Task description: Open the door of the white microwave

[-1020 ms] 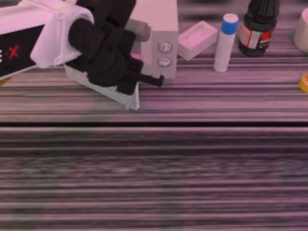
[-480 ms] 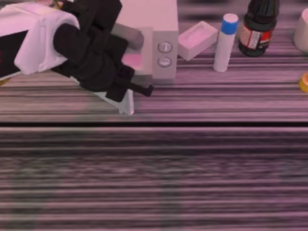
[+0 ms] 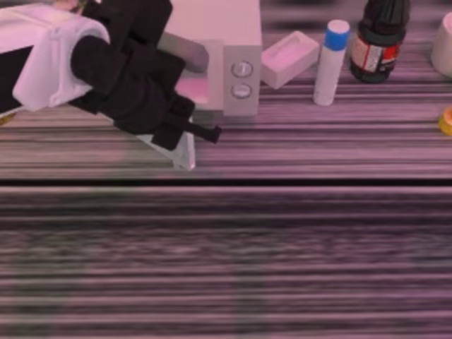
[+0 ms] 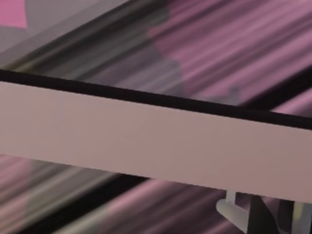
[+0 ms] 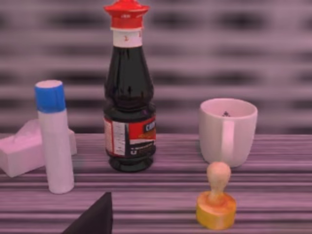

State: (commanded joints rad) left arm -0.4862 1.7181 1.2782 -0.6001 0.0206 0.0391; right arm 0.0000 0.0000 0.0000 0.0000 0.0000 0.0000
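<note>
The white microwave (image 3: 227, 28) stands at the back of the table, left of centre, with two silver knobs (image 3: 241, 79) on its front. Its door (image 3: 186, 150) is swung out toward the table's left, and the pale interior (image 3: 195, 86) shows. My left gripper (image 3: 189, 131) is shut at the door's free edge and hides most of the panel. In the left wrist view the door (image 4: 146, 141) fills the picture as a broad pale band, with its handle bar (image 4: 233, 214) beside a dark finger (image 4: 259, 220). My right arm is outside the top view; a dark tip of it (image 5: 96, 218) shows in its wrist view.
Right of the microwave lie a small white box (image 3: 289, 58), a white tube with a blue cap (image 3: 330, 63), a dark sauce bottle (image 3: 380, 39), a white mug (image 3: 443, 42) and a yellow stamp (image 3: 446, 120). A dark seam crosses the table (image 3: 226, 247) in front.
My left gripper has drawn left with the door's edge, swinging the door wider and uncovering more of the interior. The last half second added only a little.
</note>
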